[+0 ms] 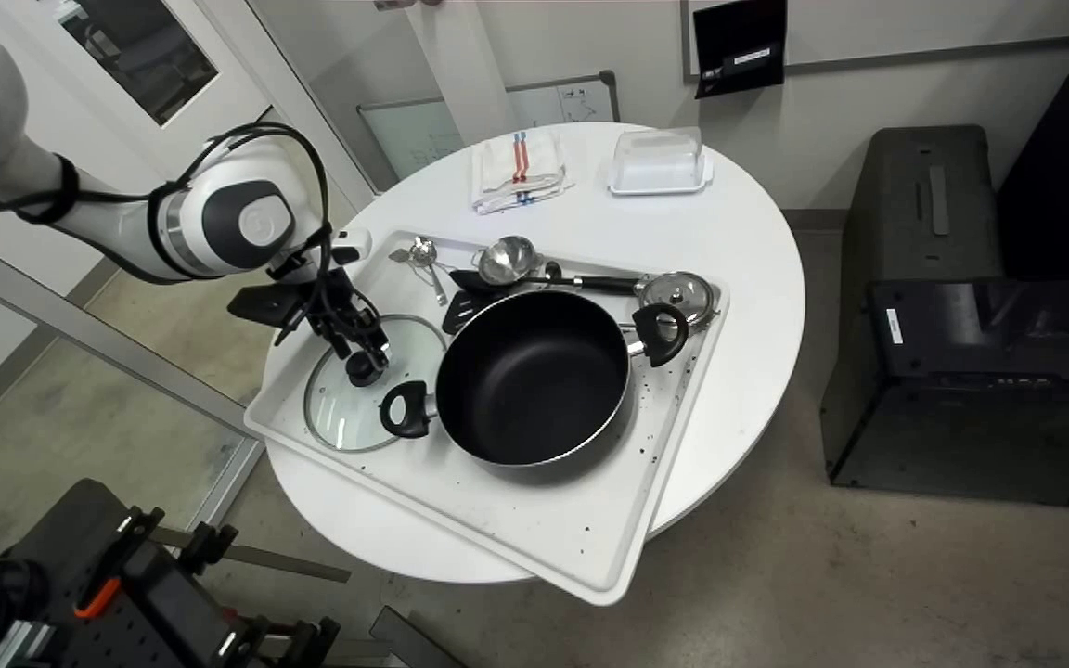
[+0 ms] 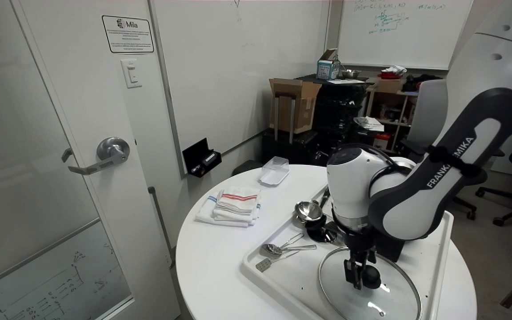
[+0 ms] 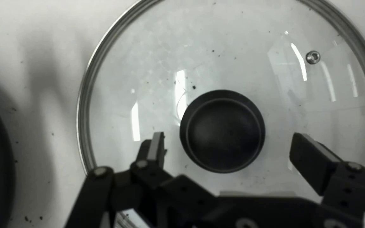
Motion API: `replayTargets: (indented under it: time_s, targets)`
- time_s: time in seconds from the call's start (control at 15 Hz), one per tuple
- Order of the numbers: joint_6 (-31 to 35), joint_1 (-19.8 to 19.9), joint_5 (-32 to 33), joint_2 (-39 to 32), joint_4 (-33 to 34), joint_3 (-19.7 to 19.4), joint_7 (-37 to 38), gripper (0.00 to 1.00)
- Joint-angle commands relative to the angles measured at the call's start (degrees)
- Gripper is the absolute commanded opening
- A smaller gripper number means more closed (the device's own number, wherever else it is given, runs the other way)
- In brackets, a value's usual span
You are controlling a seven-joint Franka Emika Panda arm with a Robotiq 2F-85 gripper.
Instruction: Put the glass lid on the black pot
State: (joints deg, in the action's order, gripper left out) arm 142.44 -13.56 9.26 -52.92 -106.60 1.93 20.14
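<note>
Glass lid [image 1: 363, 408], metal-rimmed, black knob [image 3: 222, 131]; on white tray [image 1: 534, 520], beside black pot [image 1: 534, 380]; end effector [image 3: 227, 145] spread at knob

In an ext. view, sign [image 2: 128, 35] up & L of the table [image 2: 220, 258] reads "Mila"; its finer lines illeg. Robot arm [image 2: 442, 178], over table, bears "FRANKA EMIKA", partly cut by a blk strap [image 2: 456, 163]. Whiteboard [image 2: 407, 40] behind table: green hdwrtg [image 2: 389, 22], too blurry. Dark case [image 1: 980, 417], R of table: wht label [image 1: 894, 325], too small.
</note>
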Motion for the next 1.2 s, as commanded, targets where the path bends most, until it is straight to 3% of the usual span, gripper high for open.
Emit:
replayTargets:
  time_s: [0.0,0.07,0.13,0.53,1.13]
  targets:
    - [-0.51,-0.78,-1.65,1.07,-1.57,-1.05,-1.70,1.00]
    - [-0.24,-0.76,-1.64,1.07,-1.92,-1.08,-1.79,0.75]
    - [-0.31,-0.78,-1.64,1.08,-2.19,-1.11,-1.80,0.74]
    - [0.13,-0.91,-1.64,2.14,-3.82,-1.24,-1.68,0.29]
    - [2.12,-1.18,-1.82,8.91,-10.64,-0.99,-1.27,0.27]
